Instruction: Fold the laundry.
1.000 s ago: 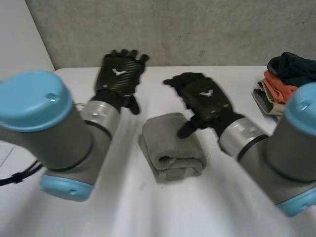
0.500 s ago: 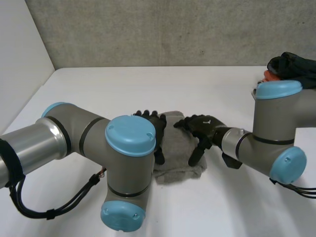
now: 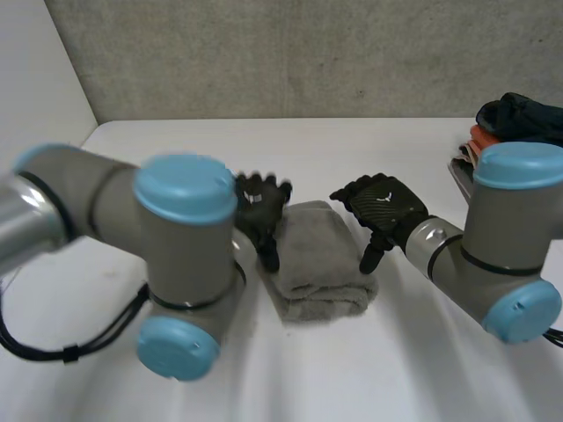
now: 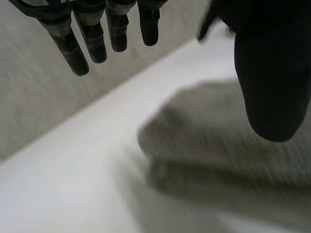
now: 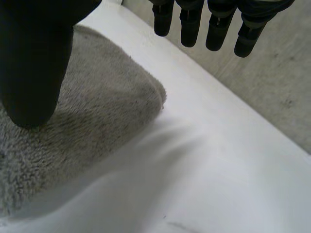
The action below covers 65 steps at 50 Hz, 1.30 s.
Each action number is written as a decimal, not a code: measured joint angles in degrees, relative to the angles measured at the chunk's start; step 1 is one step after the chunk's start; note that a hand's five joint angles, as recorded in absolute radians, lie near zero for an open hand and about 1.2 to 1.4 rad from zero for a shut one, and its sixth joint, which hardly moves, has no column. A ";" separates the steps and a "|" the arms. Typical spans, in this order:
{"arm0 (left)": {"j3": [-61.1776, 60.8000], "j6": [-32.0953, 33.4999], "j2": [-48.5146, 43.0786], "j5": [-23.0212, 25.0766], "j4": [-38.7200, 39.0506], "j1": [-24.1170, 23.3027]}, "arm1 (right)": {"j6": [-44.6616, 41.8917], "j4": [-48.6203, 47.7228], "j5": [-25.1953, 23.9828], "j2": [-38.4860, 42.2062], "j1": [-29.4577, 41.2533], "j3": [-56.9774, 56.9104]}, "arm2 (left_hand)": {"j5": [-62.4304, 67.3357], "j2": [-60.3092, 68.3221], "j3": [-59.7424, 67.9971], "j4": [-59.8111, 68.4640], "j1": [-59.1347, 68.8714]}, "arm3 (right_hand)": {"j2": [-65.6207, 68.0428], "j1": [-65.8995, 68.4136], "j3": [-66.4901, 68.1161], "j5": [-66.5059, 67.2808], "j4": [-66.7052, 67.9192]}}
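A folded grey towel (image 3: 318, 260) lies in the middle of the white table (image 3: 369, 158). My left hand (image 3: 260, 205) hovers at the towel's left edge, fingers straight, thumb pointing down beside the cloth. My right hand (image 3: 385, 205) hovers at the towel's right edge, also open, thumb down next to the cloth. In the left wrist view the towel (image 4: 214, 136) lies below the straight fingers (image 4: 73, 46) and the thumb (image 4: 272, 82). In the right wrist view the towel (image 5: 87, 121) sits under the thumb (image 5: 34, 63), with the fingers (image 5: 214, 24) straight above bare table. Neither hand holds anything.
A pile of coloured clothes (image 3: 510, 132) sits at the table's far right edge. A grey wall (image 3: 290, 53) stands behind the table. My left arm's big joint (image 3: 180, 264) stands close to the towel's left side.
Both hands have come down to the towel's two sides. The left arm moved in toward the towel and the right arm came lower.
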 measured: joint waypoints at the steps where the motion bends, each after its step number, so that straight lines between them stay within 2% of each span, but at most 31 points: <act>1: 0.20 0.00 1.35 1.21 0.06 0.62 | 0.03 -0.80 0.10 -0.99 0.07 1.32 | 0.00 0.00 0.00 0.00 0.00 | 0.00 0.00 0.00 0.00 -0.01; 8: 1.56 0.07 7.24 12.05 0.03 4.00 | 0.48 -7.01 1.01 -6.73 1.16 12.87 | 0.02 0.11 0.00 0.10 0.00 | 0.00 0.00 0.00 0.00 0.00; 11: 2.85 0.07 8.26 19.75 -0.55 5.28 | 0.61 -11.56 1.30 -7.83 2.43 18.25 | 0.01 0.11 0.10 0.11 0.00 | 0.00 0.00 0.00 0.00 0.00; 13: 3.60 0.05 8.42 23.66 -1.19 5.88 | 0.63 -13.70 1.35 -7.95 3.02 20.10 | 0.03 0.11 0.11 0.11 0.00 | 0.00 0.00 0.00 -0.01 0.00; 14: 3.60 0.05 8.42 23.66 -1.19 5.88 | 0.63 -13.70 1.35 -7.95 3.02 20.10 | 0.03 0.11 0.11 0.11 0.00 | 0.00 0.00 0.00 -0.01 0.00; 15: 5.04 0.02 8.31 30.09 -2.67 6.88 | 0.63 -18.06 1.42 -7.85 4.28 23.02 | 0.04 0.11 0.11 0.11 0.00 | 0.00 0.00 0.00 0.00 0.00; 17: 6.37 -0.03 7.96 35.25 -4.15 7.68 | 0.56 -21.48 1.47 -7.38 5.39 24.69 | 0.03 0.11 0.11 0.11 0.00 | 0.00 0.00 0.00 0.00 0.00; 22: 8.70 -0.17 6.42 42.41 -6.42 8.61 | -0.25 -27.57 1.59 -3.54 7.72 25.43 | 0.02 0.11 0.11 0.11 0.00 | 0.00 0.00 0.00 0.00 -0.04; 32: 9.03 -0.26 4.79 42.81 -6.81 8.63 | -5.27 -36.36 3.90 6.12 9.04 19.73 | 0.00 0.11 0.11 0.11 0.00 | 1.84 1.80 2.00 1.06 1.61; 33: 8.91 -0.26 4.75 42.66 -6.76 8.62 | -6.04 -36.91 4.17 7.07 9.02 18.67 | 0.00 0.11 0.11 0.10 0.00 | 6.33 6.33 6.45 5.20 5.94; 34: 8.80 -0.26 4.75 42.57 -6.74 8.60 | -6.76 -37.27 4.35 7.95 8.98 17.59 | 0.00 0.11 0.11 0.11 0.00 | 17.51 17.12 17.20 7.10 16.69; 35: 8.74 -0.26 4.76 42.51 -6.72 8.60 | -7.20 -37.45 4.42 8.53 8.91 16.77 | 0.01 0.11 0.11 0.11 0.00 | 23.37 22.34 22.82 7.11 21.45; 36: 8.68 -0.26 4.77 42.48 -6.71 8.61 | -7.44 -37.53 4.41 8.89 8.85 16.21 | 0.01 0.11 0.11 0.11 0.00 | 31.94 28.95 31.17 6.94 30.57; 37: 8.64 -0.26 4.80 42.45 -6.70 8.62 | -7.70 -37.64 4.37 9.31 8.76 15.37 | 0.01 0.11 0.11 0.11 0.00 | 46.25 38.94 45.49 6.95 45.05; 40: 8.62 -0.26 4.95 42.44 -6.69 8.65 | -7.79 -37.77 4.10 9.78 8.59 13.74 | 0.00 0.11 0.11 0.11 0.00 | 54.75 46.29 55.09 6.95 54.98; 51: 9.18 -0.33 7.07 42.50 -6.51 8.91 | -6.37 -37.47 3.79 9.42 7.98 4.73 | 0.01 0.11 0.11 0.10 0.00 | 54.88 49.92 55.81 6.95 56.25; 56: 9.20 -0.51 8.72 42.13 -6.17 9.44 | -4.50 -34.04 3.55 10.38 7.02 0.42 | 0.00 0.11 0.11 0.10 0.00 | 54.81 49.92 55.73 7.15 56.22; 57: 9.17 -0.52 8.84 42.07 -6.14 9.49 | -4.36 -33.61 3.47 10.55 6.94 0.14 | 0.00 0.11 0.11 0.11 0.00 | 54.54 49.91 55.41 9.67 55.76; 58: 8.91 -0.56 9.13 41.84 -6.04 9.65 | -3.83 -31.45 2.94 11.56 6.56 -1.02 | 0.00 0.11 0.11 0.11 0.00 | 50.78 49.68 51.39 25.18 51.16; 59: 8.61 -0.55 9.26 41.68 -5.99 9.74 | -3.52 -29.73 2.45 12.48 6.22 -1.88 | 0.01 0.11 0.11 0.11 0.00 | 46.81 49.49 47.08 31.75 46.84; 61: 8.04 -0.52 9.35 41.50 -5.93 9.82 | -3.25 -27.58 1.87 13.73 5.74 -2.85 | 0.01 0.11 0.11 0.11 0.00 | 42.74 47.58 42.96 33.13 43.01; 65: 6.91 -0.43 9.31 41.33 -5.89 9.88 | -3.12 -24.62 1.20 15.78 4.85 -4.23 | 0.01 0.11 0.11 0.11 0.00 | 35.53 35.61 35.87 32.60 35.49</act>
